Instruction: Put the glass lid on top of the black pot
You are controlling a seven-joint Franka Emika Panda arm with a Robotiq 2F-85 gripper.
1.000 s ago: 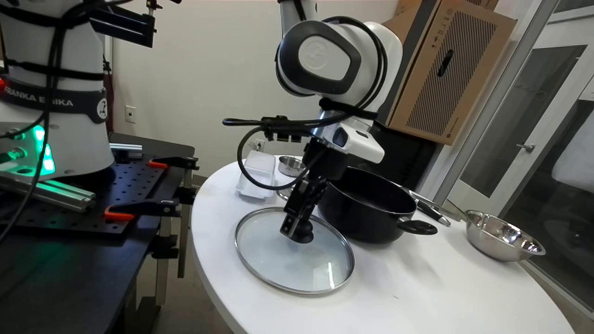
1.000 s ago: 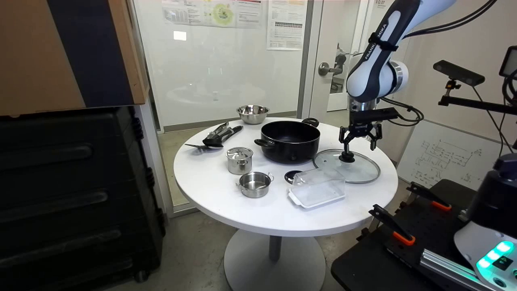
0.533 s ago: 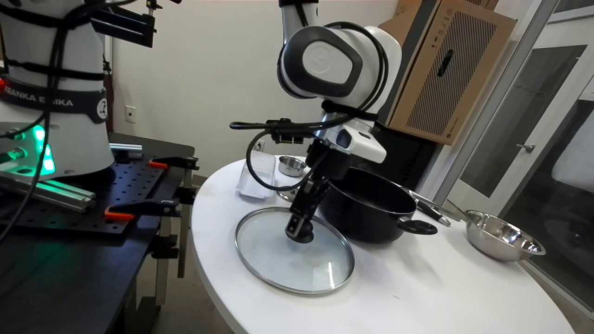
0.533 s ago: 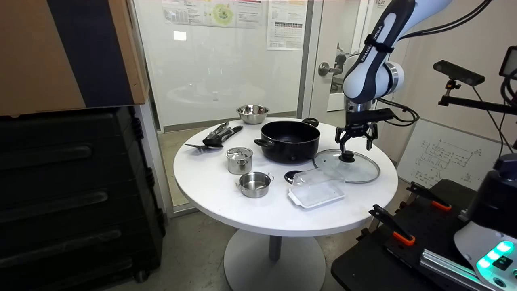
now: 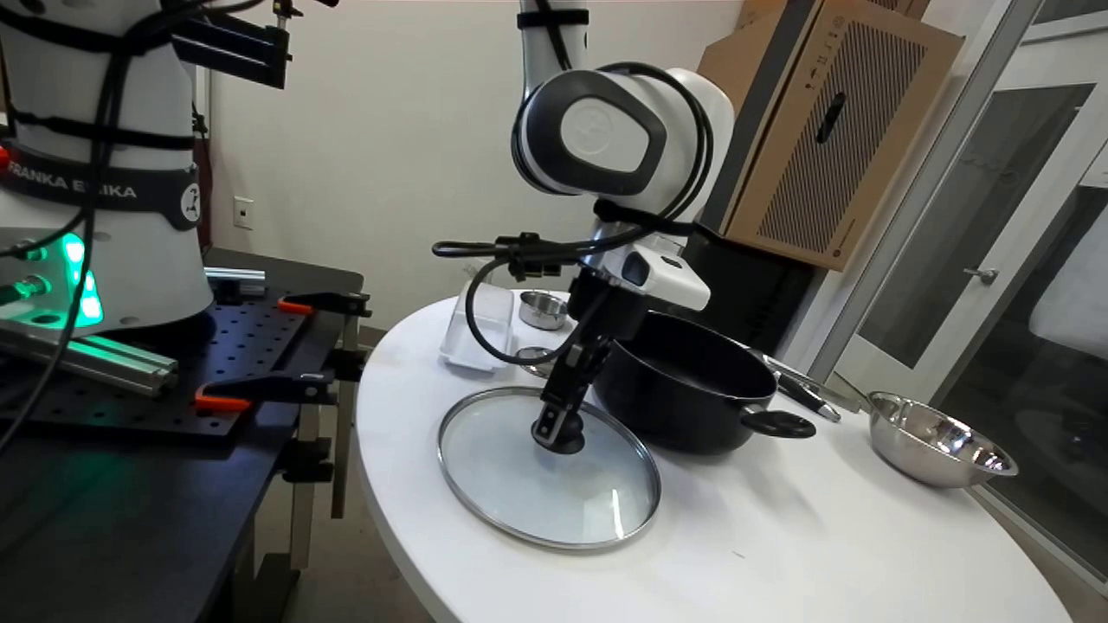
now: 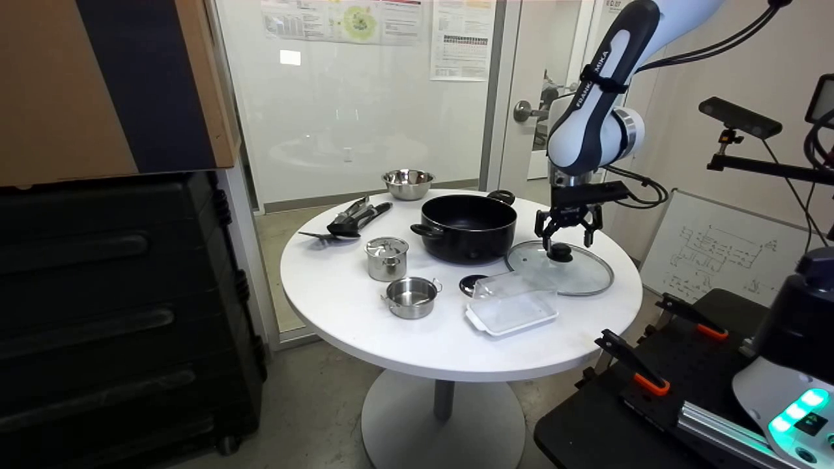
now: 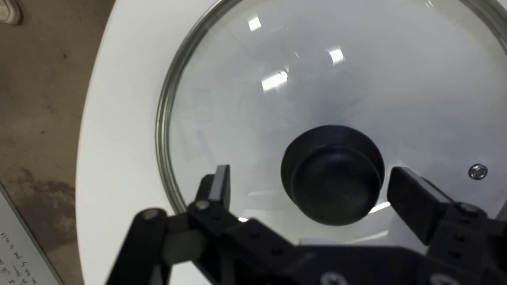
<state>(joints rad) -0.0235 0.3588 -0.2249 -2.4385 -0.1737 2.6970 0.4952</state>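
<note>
The glass lid (image 5: pixel 511 493) lies flat on the white table, knob up, beside the black pot; it also shows in an exterior view (image 6: pixel 586 273) and the wrist view (image 7: pixel 233 107). The black pot (image 5: pixel 684 407) stands upright and uncovered, also in an exterior view (image 6: pixel 469 241). My gripper (image 7: pixel 309 172) is open, with its fingers on either side of the lid's black knob (image 7: pixel 334 186). The knob sits nearer the right-hand finger in the wrist view, with a narrow gap. The gripper (image 6: pixel 568 245) is low over the lid. In an exterior view the finger (image 5: pixel 545 430) partly hides the knob.
A clear plastic box (image 6: pixel 511 316) stands close to the lid. A small steel pot (image 6: pixel 410 301), a lidded steel pot (image 6: pixel 387 262), black utensils (image 6: pixel 355 220) and a steel bowl (image 6: pixel 408 187) share the round table (image 6: pixel 391 345). Its edge runs near the lid.
My gripper has moved sideways over the lid and lower, so the knob now lies between its fingers. It stays open. The lid and pot have not moved.
</note>
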